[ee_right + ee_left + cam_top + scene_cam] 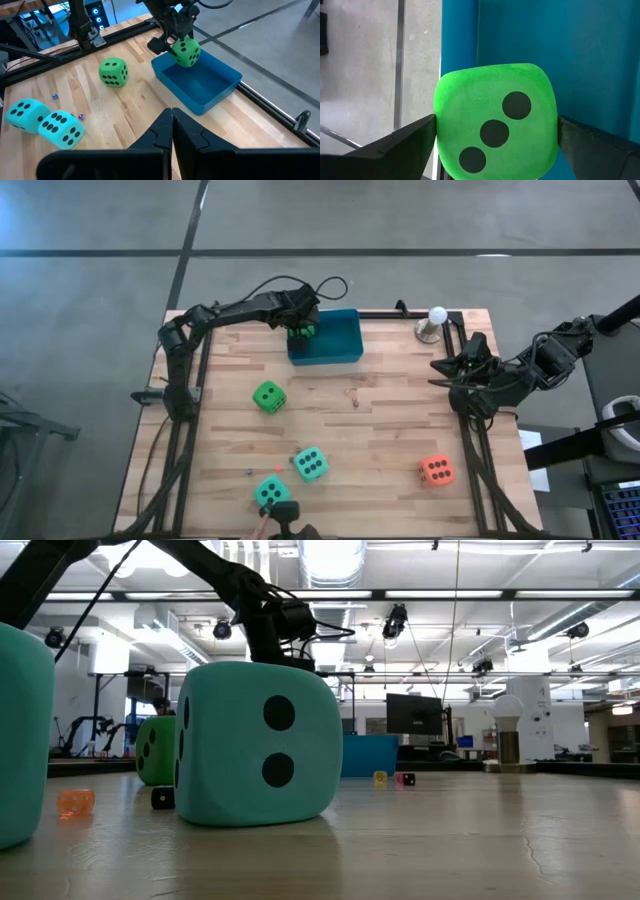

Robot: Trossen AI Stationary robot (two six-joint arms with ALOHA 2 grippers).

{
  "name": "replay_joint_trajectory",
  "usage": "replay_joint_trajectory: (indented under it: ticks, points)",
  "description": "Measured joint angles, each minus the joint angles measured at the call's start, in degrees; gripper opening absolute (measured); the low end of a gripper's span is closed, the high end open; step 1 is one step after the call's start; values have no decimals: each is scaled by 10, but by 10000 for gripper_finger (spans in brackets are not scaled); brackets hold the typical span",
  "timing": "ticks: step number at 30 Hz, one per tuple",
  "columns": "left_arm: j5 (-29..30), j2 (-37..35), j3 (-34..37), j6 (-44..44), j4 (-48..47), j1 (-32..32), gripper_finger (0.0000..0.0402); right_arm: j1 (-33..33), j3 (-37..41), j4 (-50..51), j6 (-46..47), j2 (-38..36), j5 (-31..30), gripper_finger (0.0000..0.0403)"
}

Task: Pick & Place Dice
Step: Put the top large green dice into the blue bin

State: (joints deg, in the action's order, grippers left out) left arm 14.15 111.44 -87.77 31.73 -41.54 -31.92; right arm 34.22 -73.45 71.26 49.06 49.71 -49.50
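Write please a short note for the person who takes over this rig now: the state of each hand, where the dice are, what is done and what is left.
Left hand: over the left end of the blue tray, a green die between its fingers; whether the grip is tight cannot be told.
Right hand: shut, empty, waiting at the table's right edge.
On the table: second green die, two teal dice, orange die.
Done: none rests in the tray yet.
Left: lower this die in, then move the four others.
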Motion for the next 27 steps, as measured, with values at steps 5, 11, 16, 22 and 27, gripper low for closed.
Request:
replay_joint_trajectory:
  ticks: [5, 11, 16, 22, 27]
  points:
    - [0, 0, 0, 0, 0, 0, 397, 0, 0, 0, 0, 0, 0, 8]
    - [0, 0, 0, -2, 0, 0, 394, 0, 0, 0, 0, 0, 0, 8]
    - [0, 0, 0, -2, 0, 0, 395, 0, 0, 0, 0, 0, 0, 8]
    - [0, 0, 0, -2, 0, 0, 398, 0, 0, 0, 0, 0, 0, 8]
    - [0, 0, 0, -2, 0, 0, 395, 0, 0, 0, 0, 0, 0, 8]
